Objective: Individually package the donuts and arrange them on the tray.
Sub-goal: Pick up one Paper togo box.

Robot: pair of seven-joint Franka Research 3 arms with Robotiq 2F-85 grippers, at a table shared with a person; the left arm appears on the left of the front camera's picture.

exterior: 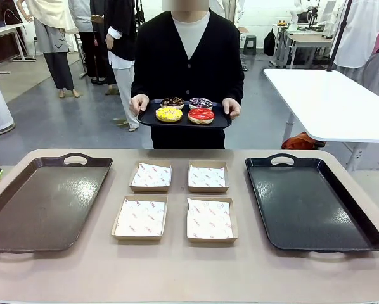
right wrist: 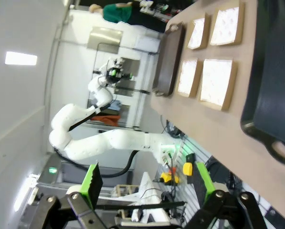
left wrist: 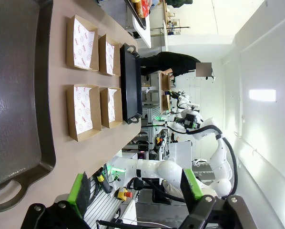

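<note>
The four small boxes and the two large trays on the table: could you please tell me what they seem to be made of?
Boxes: probably brown cardboard, matte, with thin folded walls; white printed paper liners lie inside. Left tray: likely moulded plastic, dark brown, soft glare on a textured surface. Right tray: likely the same plastic in black, glossier.

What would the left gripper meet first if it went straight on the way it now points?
Likely the right arm, though depth is unclear. The open left gripper points sideways beside the table, not down at it.
</note>
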